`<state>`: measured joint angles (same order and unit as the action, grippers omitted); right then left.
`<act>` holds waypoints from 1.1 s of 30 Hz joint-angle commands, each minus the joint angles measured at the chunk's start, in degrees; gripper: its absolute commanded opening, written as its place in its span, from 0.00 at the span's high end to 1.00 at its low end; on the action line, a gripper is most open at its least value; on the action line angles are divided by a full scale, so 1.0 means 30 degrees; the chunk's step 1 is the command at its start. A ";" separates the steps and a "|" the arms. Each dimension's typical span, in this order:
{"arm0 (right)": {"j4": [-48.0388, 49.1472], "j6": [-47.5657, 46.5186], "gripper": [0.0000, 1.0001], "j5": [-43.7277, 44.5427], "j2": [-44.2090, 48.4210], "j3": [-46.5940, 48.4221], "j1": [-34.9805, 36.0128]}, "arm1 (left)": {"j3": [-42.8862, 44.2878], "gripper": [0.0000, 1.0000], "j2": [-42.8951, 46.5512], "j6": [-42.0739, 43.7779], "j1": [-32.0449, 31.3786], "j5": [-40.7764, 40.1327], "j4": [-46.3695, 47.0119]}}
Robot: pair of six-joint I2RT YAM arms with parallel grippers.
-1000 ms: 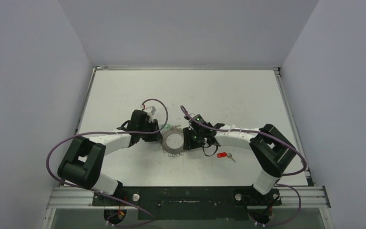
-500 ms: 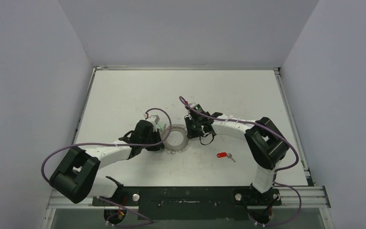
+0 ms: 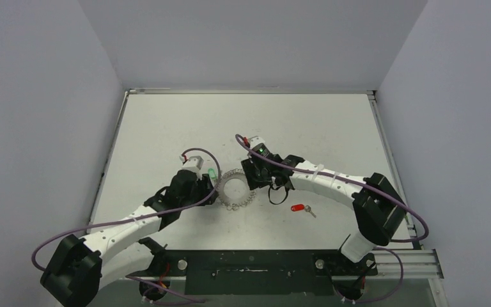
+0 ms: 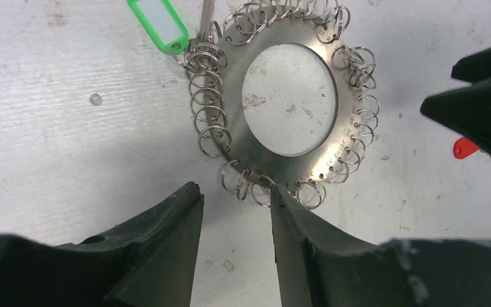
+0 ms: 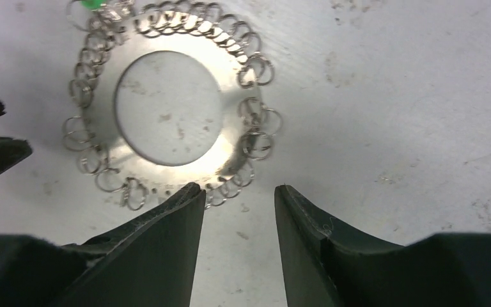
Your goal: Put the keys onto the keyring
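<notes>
The keyring (image 3: 224,193) lies flat on the table between my two grippers, its wire loops all round. In the left wrist view the keyring (image 4: 288,169) has the green-tagged key (image 4: 158,24) at its far left rim, the tag's end among the loops; whether it is threaded on I cannot tell. The red-tagged key (image 3: 300,208) lies apart on the table to the right. My left gripper (image 4: 233,188) is open at the ring's near rim, nothing between its fingers. My right gripper (image 5: 238,187) is open on the opposite side of the keyring (image 5: 233,121), also empty.
White table (image 3: 166,128) with raised edges and grey walls on three sides. Purple cables loop from both arms. The opposite arm's black fingers (image 4: 479,109) show at the right edge of the left wrist view.
Both grippers closed further, then opened. The left arm stretched out lower and the right arm swung back; the green tag now lies free beside the ring.
</notes>
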<state>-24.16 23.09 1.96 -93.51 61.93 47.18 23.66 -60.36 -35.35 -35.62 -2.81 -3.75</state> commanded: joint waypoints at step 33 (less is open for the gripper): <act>0.4598 0.4199 0.79 -0.4324 -0.2867 -0.0063 0.2759 | -0.2525 0.55 0.7346 0.0429 -0.0316 -0.1287 0.0883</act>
<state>-13.15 34.44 -9.80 -102.87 61.30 54.76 15.29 -38.33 -34.87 -36.34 -6.83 -3.27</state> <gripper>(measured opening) 0.207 0.448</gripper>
